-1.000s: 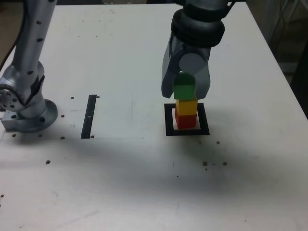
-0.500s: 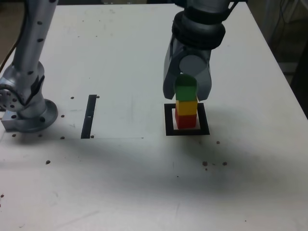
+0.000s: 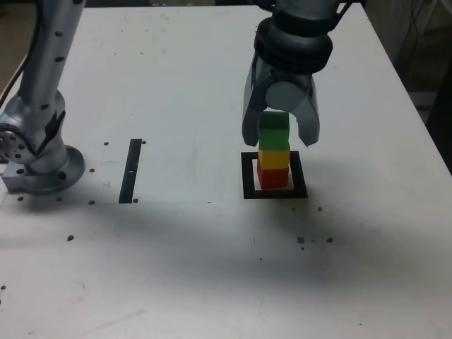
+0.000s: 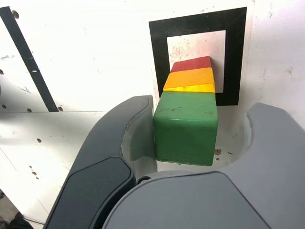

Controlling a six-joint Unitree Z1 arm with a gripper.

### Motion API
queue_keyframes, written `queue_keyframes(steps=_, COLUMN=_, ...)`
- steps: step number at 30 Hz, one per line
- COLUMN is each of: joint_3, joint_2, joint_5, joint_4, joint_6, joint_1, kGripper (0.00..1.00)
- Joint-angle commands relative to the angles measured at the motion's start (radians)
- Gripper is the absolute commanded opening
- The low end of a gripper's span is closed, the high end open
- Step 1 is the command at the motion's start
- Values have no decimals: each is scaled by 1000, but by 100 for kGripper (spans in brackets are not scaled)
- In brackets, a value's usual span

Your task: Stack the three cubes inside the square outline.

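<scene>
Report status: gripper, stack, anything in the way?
Gripper open, jaws straddling the green cube, one finger close against it. Green on yellow cube on red cube, inside the square outline. Nothing in the way.

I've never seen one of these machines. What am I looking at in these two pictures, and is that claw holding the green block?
It is a single robot arm on a white table. One picture comes from a camera standing off to the side, the other from a camera on the arm's wrist, looking down past its claw. The claw, called a gripper, has two grey fingers. Between them stands a tower: a red cube at the bottom, a yellow cube on it, a green cube on top, all inside a black square outline. The fingers are spread; on one side there is a clear gap, so the green cube looks released. A black strip lies to the exterior view's left.
</scene>
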Motion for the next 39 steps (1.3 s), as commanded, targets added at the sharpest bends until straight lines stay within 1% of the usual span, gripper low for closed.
queue_keyframes(steps=1, joint_3=0, joint_2=-4, joint_5=-1, joint_4=2, joint_6=2, joint_1=-1, kGripper=91)
queue_keyframes(steps=3, joint_3=5, joint_2=-10, joint_5=-3, joint_4=3, joint_6=1, joint_1=0, kGripper=98)
queue_keyframes(steps=4, joint_3=8, joint_2=-14, joint_5=-4, joint_4=2, joint_6=0, joint_1=0, kGripper=99)
queue_keyframes(steps=13, joint_3=15, joint_2=-55, joint_5=2, joint_4=-8, joint_6=-7, joint_1=0, kGripper=100)
queue_keyframes(steps=17, joint_3=16, joint_2=-109, joint_5=3, joint_4=-3, joint_6=-6, joint_1=0, kGripper=100)
queue_keyframes(steps=20, joint_3=38, joint_2=-184, joint_5=1, joint_4=10, joint_6=1, joint_1=0, kGripper=100)
queue_keyframes(steps=23, joint_3=97, joint_2=-295, joint_5=2, joint_4=19, joint_6=15, joint_1=0, kGripper=100)
queue_keyframes(steps=28, joint_3=267, joint_2=-497, joint_5=12, joint_4=19, joint_6=28, joint_1=0, kGripper=99)
queue_keyframes(steps=32, joint_3=434, joint_2=-641, joint_5=25, joint_4=13, joint_6=28, joint_1=0, kGripper=99)
queue_keyframes(steps=35, joint_3=551, joint_2=-718, joint_5=38, joint_4=-1, joint_6=28, joint_1=0, kGripper=100)
queue_keyframes(steps=39, joint_3=692, joint_2=-781, joint_5=51, joint_4=-45, joint_6=30, joint_1=0, kGripper=100)
